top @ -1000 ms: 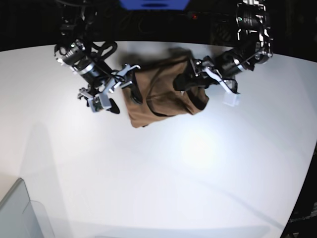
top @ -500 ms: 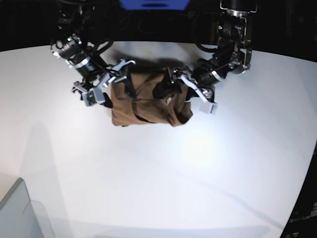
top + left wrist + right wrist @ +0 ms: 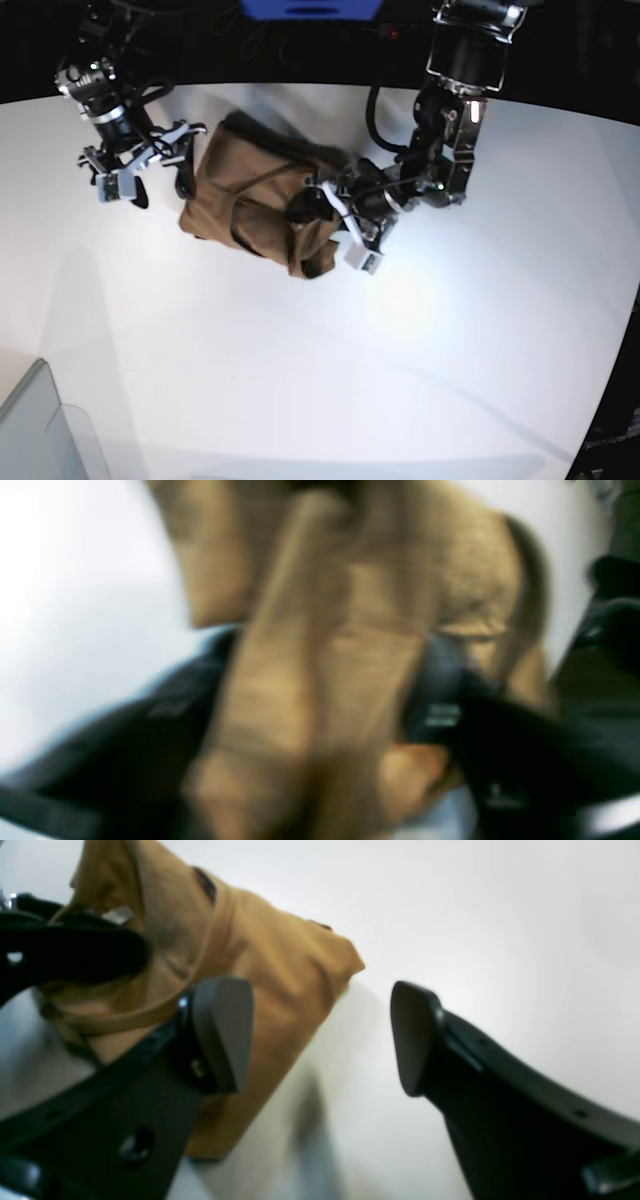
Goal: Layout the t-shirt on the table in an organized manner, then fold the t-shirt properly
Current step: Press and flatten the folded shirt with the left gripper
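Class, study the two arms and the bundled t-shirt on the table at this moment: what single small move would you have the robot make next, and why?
Probably bring the open right tool back onto the near edge of the t-shirt and close on it. The shirt lies bunched on the table, only the left tool seems to hold fabric, and the blurred left wrist view cannot confirm that grip. Spreading it flat likely needs both ends held.

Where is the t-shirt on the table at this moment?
In the base view, the t-shirt lies bunched on the far, left-of-centre part of the table, between the open right hand and the left hand, which grips its right edge.
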Robot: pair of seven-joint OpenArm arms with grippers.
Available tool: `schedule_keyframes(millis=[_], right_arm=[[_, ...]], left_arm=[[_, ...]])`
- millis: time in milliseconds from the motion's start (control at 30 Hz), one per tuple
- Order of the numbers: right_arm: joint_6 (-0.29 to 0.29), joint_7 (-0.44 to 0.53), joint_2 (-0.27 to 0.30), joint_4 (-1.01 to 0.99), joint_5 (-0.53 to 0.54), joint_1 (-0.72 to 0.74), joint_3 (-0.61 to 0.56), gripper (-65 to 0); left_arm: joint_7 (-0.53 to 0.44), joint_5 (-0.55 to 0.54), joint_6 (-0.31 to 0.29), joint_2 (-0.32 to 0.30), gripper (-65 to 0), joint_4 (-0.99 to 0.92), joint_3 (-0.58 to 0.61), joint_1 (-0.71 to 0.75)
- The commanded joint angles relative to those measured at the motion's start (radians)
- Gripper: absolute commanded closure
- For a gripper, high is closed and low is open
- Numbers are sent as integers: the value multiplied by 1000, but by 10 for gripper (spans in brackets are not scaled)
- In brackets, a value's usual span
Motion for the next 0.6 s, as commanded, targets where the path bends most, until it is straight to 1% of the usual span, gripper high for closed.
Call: schedule_keyframes(millis=[0,67,100,133,200,267,300,367,467,567], right_arm=[[11,24,4,19,18,-3,20,-433],[11,21,2,19,18,-3,55,-433],[11,21,2,19,18,-3,74,-433],[11,21,1,19,18,-3,89,-433],[11,20,1,19,18,-4,129,-433],[11,20,-2,19,18,-6,166,-433],[11,20,-2,19,18,-7,181,-433],[11,20,-2,19,18,-22,199,-433],[11,20,-5,19,18,-27,230,-433],[11,20,-39,20,18,-26,287,-433]], left_arm=[[96,98,47,-2,-221,-47,27,-9],[96,134,47,-2,-52,-108,68,-64],[96,156,48,-2,0,-142,93,-95],[96,176,48,-2,0,-172,113,-119],[96,220,47,-2,-29,-218,157,-174],[95,259,47,1,-1,-234,217,-227],[86,280,47,0,0,-234,252,-248],[46,326,47,-2,-2,-234,347,-297],[-42,411,47,-3,-2,-234,511,-368],[-99,498,47,6,-2,-235,639,-417]])
